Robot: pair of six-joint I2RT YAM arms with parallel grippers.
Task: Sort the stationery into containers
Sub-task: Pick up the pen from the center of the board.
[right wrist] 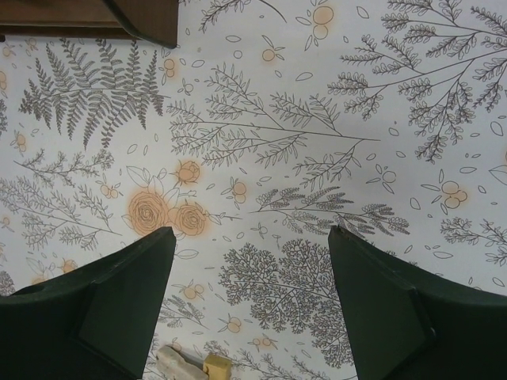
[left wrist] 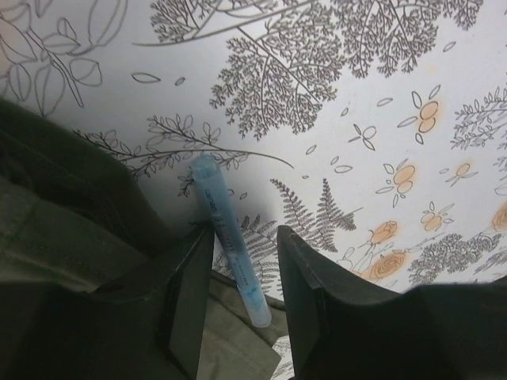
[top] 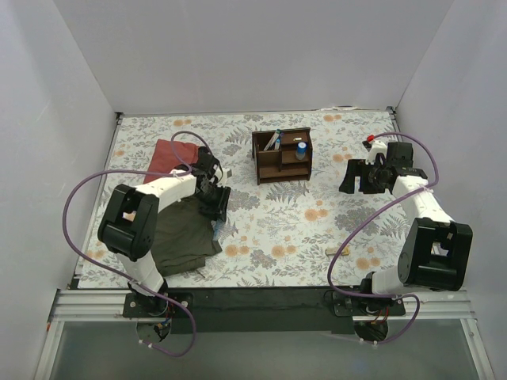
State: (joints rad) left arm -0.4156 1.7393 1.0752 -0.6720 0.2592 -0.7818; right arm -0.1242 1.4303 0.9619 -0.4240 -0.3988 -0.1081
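Note:
A translucent blue pen (left wrist: 228,241) lies on the floral table, its near end resting on the edge of the olive cloth (left wrist: 47,237). My left gripper (left wrist: 245,233) hangs low over it, open, with the pen between the jaws: it runs close along the left finger (left wrist: 186,301) and stands apart from the right one. The dark brown wooden organiser (top: 281,154) stands at the back centre and holds pens (top: 272,141) and a blue-capped cylinder (top: 301,150). My right gripper (right wrist: 251,231) is wide open over bare table, right of the organiser. A beige eraser (right wrist: 207,366) lies below it.
A red folded cloth (top: 170,154) lies at the back left, and the olive cloth (top: 184,233) spreads under the left arm. A whitish block (right wrist: 176,362) sits beside the eraser. A corner of the organiser (right wrist: 87,20) shows at the top left of the right wrist view. White walls enclose the table.

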